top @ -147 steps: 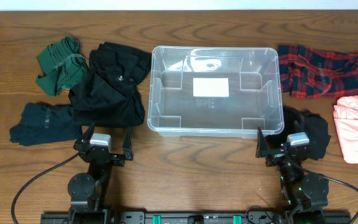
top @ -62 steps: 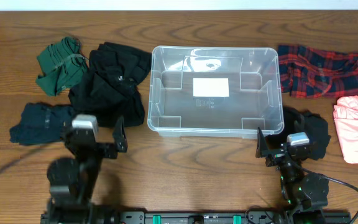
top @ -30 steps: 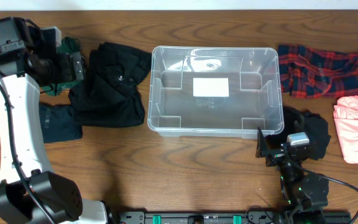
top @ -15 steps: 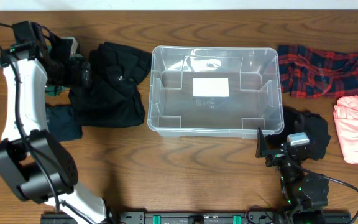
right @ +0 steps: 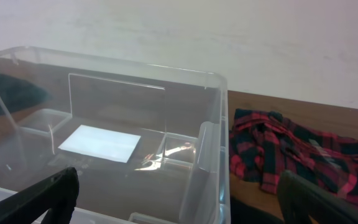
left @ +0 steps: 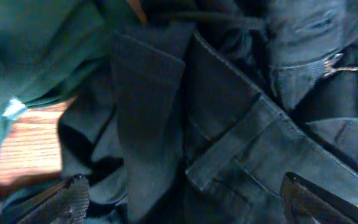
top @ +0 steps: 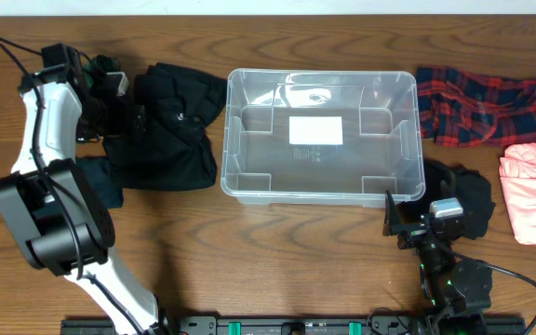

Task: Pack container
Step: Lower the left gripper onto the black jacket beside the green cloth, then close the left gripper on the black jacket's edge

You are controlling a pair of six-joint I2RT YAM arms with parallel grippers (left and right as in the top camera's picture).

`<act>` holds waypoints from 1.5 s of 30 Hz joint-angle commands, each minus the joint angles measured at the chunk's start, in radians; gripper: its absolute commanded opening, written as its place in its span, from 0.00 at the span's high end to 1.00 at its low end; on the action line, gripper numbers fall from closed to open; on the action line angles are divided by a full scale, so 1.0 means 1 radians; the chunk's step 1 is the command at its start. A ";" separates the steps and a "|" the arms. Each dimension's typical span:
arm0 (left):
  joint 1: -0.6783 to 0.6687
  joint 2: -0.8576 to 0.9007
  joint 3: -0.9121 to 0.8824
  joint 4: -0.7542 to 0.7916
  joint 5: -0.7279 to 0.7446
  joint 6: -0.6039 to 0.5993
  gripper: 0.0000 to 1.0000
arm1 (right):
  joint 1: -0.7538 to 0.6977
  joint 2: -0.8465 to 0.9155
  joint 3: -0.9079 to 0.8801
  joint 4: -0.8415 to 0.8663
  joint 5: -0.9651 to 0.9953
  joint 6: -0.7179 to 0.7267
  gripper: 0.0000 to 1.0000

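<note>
The clear plastic container (top: pixel 232 140) stands open in the middle of the table, with nothing in it but the white label (top: pixel 315 130) on its base. It also fills the left part of the right wrist view (right: pixel 210 124). My left gripper (top: pixel 127 100) is open and hovers low over the left edge of a black garment pile (top: pixel 167 130). In the left wrist view the open jaws (left: pixel 185 208) frame black pocketed fabric (left: pixel 229 124), with a green garment (left: pixel 36 56) at the left. My right gripper (top: pixel 406 223) rests open and empty at the container's near right corner.
A dark navy garment (top: pixel 99 184) lies front left, and a green garment (top: pixel 106 65) lies partly under the left arm. A red plaid garment (top: pixel 482 104), a pink one (top: pixel 533 191) and a black one (top: pixel 471 200) lie to the right of the container.
My left arm has swung from the green garment toward the black pile, with its gripper now over the pile's left edge. The right arm has not moved.
</note>
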 commanded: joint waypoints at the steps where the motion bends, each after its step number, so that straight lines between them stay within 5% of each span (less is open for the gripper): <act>1: -0.006 0.018 0.005 -0.002 0.010 0.013 0.02 | -0.009 -0.005 -0.002 -0.003 -0.007 -0.012 0.01; 45: -0.006 0.018 0.003 0.074 0.010 0.006 0.02 | -0.009 -0.005 -0.002 -0.003 -0.007 -0.012 0.01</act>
